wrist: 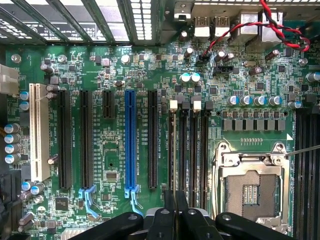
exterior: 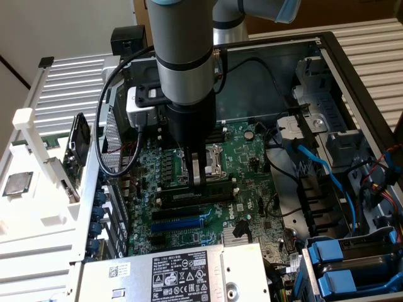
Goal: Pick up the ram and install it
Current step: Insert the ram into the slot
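My gripper (exterior: 198, 178) reaches straight down onto the green motherboard (exterior: 252, 163), just in front of the CPU socket (exterior: 213, 158). Its fingers are shut on the ram (exterior: 217, 185), a long thin stick standing on edge along the black memory slots (exterior: 189, 200). In the wrist view the ram (wrist: 175, 197) appears edge-on as a thin line between the black fingers (wrist: 166, 220). It lines up with the memory slot (wrist: 172, 150) nearest the long black expansion slot. I cannot tell how deep it sits in the slot.
The blue expansion slot (exterior: 179, 223) (wrist: 130, 140) lies a little in front of the memory slots, with a white slot (wrist: 36, 132) further forward. The power supply (exterior: 170, 274) sits at the case's near edge. Blue cables (exterior: 315, 163) and drive bays (exterior: 340, 267) fill the exterior view's right.
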### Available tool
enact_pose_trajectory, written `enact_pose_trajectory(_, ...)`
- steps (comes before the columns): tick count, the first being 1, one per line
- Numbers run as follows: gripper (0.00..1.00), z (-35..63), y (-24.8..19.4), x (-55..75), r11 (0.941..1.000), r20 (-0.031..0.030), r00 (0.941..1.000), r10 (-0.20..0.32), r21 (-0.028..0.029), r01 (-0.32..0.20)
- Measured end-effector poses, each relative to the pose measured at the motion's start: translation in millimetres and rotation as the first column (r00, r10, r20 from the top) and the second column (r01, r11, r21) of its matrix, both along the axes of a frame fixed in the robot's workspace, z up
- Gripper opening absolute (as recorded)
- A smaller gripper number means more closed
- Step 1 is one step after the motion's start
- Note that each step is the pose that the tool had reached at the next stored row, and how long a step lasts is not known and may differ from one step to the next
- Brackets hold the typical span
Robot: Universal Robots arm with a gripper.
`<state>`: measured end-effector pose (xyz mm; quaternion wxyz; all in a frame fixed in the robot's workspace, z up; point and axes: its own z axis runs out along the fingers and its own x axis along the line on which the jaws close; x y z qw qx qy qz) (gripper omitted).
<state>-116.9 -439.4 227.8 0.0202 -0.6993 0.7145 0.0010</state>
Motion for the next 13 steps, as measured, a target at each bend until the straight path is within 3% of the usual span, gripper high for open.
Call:
enact_pose_trajectory(2, 0.12, 0.0, 0.0, 0.0, 1.0000, 0.0002, 1.0000, 0.000, 0.0000, 0.000)
enact_pose_trajectory(3, 0.20, 0.0, 0.0, 0.0, 1.0000, 0.0001, 1.0000, 0.000, 0.0001, 0.000)
enact_pose_trajectory(5, 0.20, 0.0, 0.0, 0.0, 1.0000, 0.0001, 1.0000, 0.000, 0.0001, 0.000)
enact_pose_trajectory(6, 0.26, 0.0, 0.0, 0.0, 1.0000, 0.0001, 1.0000, 0.000, 0.0000, 0.000)
enact_pose_trajectory(13, 0.26, 0.0, 0.0, 0.0, 1.0000, 0.0000, 1.0000, 0.000, 0.0000, 0.000)
